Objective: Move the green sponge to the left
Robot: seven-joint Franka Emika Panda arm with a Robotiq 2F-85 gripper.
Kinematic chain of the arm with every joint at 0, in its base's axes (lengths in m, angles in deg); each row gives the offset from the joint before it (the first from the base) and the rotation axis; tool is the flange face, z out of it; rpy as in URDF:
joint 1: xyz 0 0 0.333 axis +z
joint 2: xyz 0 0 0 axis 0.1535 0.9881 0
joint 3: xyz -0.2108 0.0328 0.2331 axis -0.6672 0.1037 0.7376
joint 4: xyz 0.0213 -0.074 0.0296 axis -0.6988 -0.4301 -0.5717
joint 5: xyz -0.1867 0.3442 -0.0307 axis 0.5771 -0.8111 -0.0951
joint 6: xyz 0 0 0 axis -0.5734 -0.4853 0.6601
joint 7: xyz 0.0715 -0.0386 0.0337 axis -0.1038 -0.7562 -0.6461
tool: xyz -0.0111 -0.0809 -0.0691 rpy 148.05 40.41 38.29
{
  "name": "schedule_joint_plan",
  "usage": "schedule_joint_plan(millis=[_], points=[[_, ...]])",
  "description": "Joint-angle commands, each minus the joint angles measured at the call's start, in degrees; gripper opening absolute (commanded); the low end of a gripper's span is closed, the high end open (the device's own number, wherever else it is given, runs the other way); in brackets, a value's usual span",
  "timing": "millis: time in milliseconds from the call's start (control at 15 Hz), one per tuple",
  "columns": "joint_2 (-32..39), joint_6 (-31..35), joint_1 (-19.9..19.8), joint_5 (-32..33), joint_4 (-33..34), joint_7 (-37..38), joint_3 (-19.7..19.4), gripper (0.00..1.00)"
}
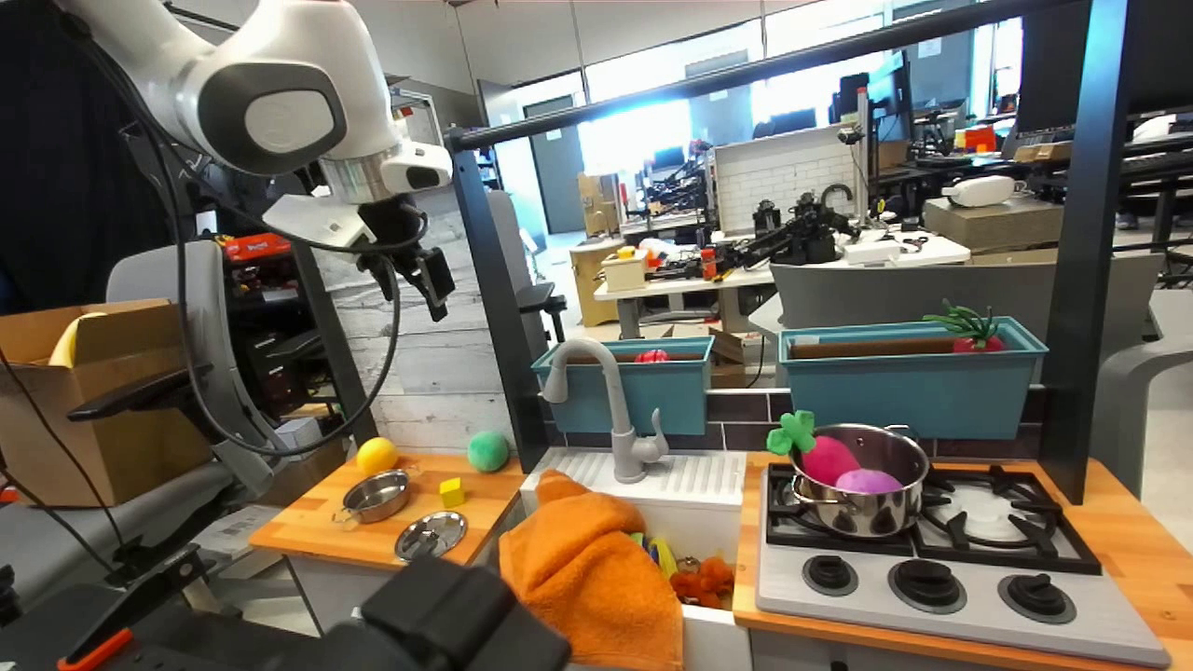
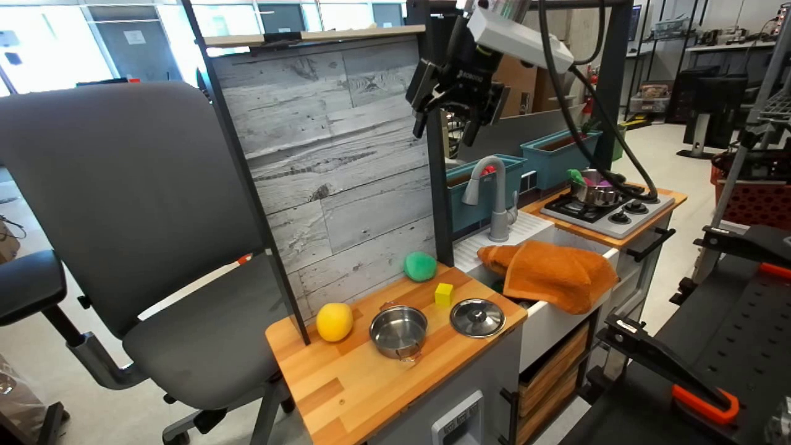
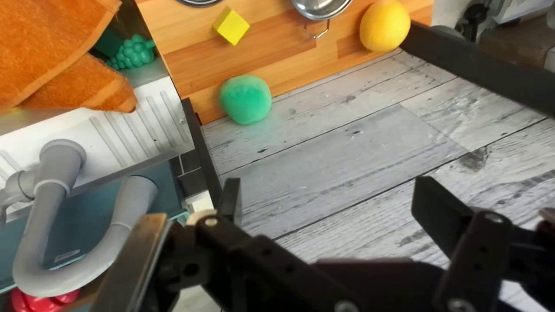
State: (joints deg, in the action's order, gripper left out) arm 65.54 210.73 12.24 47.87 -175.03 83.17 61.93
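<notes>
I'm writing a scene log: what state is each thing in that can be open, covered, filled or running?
End effector: open, holding nothing
Shallow pot: uncovered, empty
Lid: off, on the counter
Stove pot: uncovered, holding a pink item and a purple item
Sink: partly covered by the orange towel, items inside
Faucet: no water seen running
Planters: open
Stove knobs: setting unreadable

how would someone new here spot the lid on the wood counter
Find the white sink with the orange towel hanging over its front. Beside it, on the wooden counter away from the stove, the lid lies near the front edge. It is a flat shiny disc with a central knob; the pot beside it is hollow and open.
</notes>
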Motion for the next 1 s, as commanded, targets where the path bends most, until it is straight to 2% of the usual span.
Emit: schedule_joint_plan(millis=[0, 533, 933], points=[[6.7, -0.9, -0.1, 5.9, 7.8, 9.4, -1.1, 1.00], [15.9, -1.4, 3.5, 13.2, 15.9, 22.4, -4.3, 1.00], [22.4, -1.3, 6.0, 13.3, 21.3, 28.2, -5.1, 1.00]])
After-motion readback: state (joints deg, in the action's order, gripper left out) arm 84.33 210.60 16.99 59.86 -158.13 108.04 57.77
